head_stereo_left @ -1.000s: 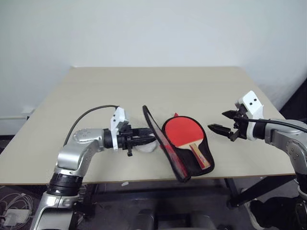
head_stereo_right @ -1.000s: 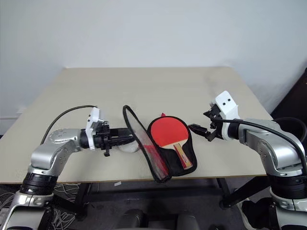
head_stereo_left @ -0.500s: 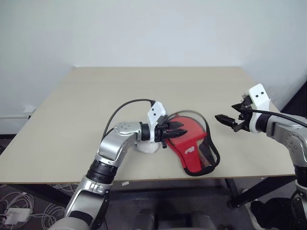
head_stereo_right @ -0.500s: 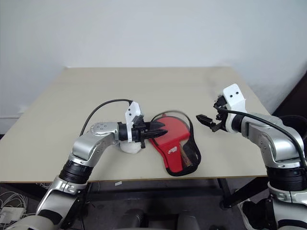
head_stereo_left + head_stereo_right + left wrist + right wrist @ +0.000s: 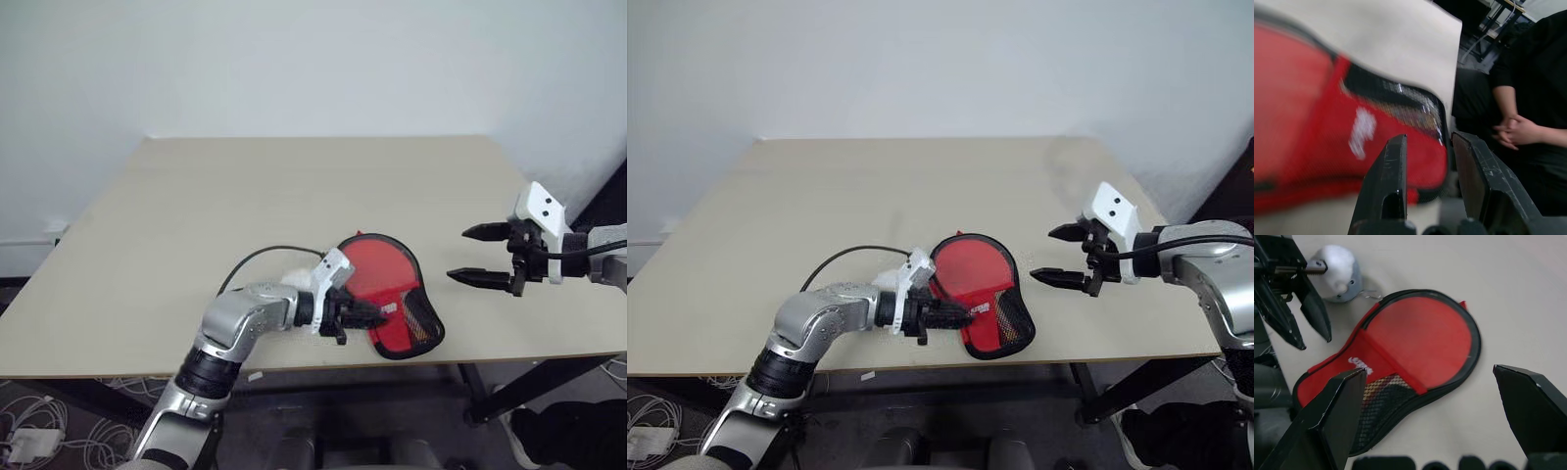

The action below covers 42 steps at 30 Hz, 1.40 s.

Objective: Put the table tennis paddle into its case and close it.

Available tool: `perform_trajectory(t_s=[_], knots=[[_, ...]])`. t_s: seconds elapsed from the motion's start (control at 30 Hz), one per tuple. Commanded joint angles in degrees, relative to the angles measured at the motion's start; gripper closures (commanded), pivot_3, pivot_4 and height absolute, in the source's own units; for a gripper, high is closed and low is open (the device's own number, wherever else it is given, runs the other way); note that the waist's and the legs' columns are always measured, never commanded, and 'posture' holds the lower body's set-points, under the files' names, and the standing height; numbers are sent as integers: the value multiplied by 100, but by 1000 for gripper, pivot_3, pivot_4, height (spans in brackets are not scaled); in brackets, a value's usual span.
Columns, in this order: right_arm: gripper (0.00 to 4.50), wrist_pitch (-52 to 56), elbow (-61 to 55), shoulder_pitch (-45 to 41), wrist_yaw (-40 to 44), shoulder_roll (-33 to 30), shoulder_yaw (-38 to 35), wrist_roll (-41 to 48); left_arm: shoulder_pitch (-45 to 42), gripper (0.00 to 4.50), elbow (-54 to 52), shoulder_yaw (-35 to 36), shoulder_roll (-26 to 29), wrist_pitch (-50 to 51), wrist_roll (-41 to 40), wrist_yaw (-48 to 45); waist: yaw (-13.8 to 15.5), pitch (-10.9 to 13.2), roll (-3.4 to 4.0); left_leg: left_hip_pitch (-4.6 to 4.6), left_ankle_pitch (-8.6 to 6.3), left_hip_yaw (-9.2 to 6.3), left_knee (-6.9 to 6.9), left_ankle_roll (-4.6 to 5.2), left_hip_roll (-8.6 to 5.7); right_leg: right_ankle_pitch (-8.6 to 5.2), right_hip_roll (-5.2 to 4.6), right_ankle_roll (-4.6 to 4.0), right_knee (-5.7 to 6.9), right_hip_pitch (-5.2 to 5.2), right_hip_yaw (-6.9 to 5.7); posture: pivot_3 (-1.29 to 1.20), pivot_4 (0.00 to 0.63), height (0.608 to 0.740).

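Beige table [image 5: 196, 196] against a plain white wall, dark floor under the near edge; left arm reaches across the front, left gripper [image 5: 367, 313] low at the case's near edge, fingers [image 5: 1388, 191] a little apart with the red panel just beyond them; whether they pinch fabric I cannot tell; a small white ball [image 5: 1334, 271] sits on the table just beside that arm; case [image 5: 392, 294] lies flat near the front edge, see-through half folded over, red logo patch and mesh toward the narrow end; paddle [image 5: 1420, 340] inside, its red face showing through the cover; in the left wrist view a person in black [image 5: 1528, 112] sits beyond the table edge, hands clasped; right gripper [image 5: 482, 255] hangs above the table well apart from the case, jaws spread wide and empty. Handling, as a guess: cover soft, light and floppy, likely to slide on the smooth top; paddle stiff inside gives something to press against; best hold is the black edging by the zip, other hand pinning the handle end. Against a second ago: lid then stood upright and open, paddle bare; now folded shut over it; left arm has swung in rightward and lower; right hand has drawn back a little, jaws unchanged; zip seemingly not yet run.
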Motion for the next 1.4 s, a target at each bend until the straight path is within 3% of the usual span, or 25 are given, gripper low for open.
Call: perform_trajectory(t_s=[0.03, 0.13, 0.33, 0.73, 1.03, 1.4], knots=[[0, -50, -188, -115, -105, 114, -55, -5, 116, 3030, -364, 425, 21, 635, -389, 313, 2, 0, 0, 0, 0, -1, 0, 0, 0, 0, 0, 0, 0, 1, 0, 0, 0, 740], [0, 10, -315, -29, -196, 199, -47, 7, 285, 2457, -573, 564, 110, 980, -585, 437, 3, 0, 0, 0, 0, -2, 0, 0, 0, 0, 0, 0, 1, 0, 0, 0, 0, 740], [0, 173, -522, 93, -350, 331, -96, 79, 559, 484, -769, 513, 210, 1275, -711, 657, 35, 0, -1, 1, -1, -2, 2, -1, -1, -4, -2, -9, 0, 2, -1, 0, 0, 740], [0, 400, -838, 277, -660, 461, -223, 238, 436, 484, 132, 418, -500, 1016, -552, 1138, 84, -1, -2, 3, -1, -3, 9, -1, -6, -6, -5, -14, -2, 8, -1, 0, 0, 740], [0, 514, -1000, 351, -855, 544, -250, 339, 89, 484, 1110, 576, -1335, 971, -431, 1649, 134, -3, -3, 2, -3, -11, 24, 2, -13, -5, -8, -11, -4, 15, -4, 0, 0, 740], [0, 574, -1080, 353, -1018, 618, -175, 392, -160, 484, 1586, 805, -1710, 1183, -324, 2222, 137, -4, -3, 3, -4, -26, 33, 3, -18, -5, -10, -11, -8, 20, -14, 0, 0, 740]])
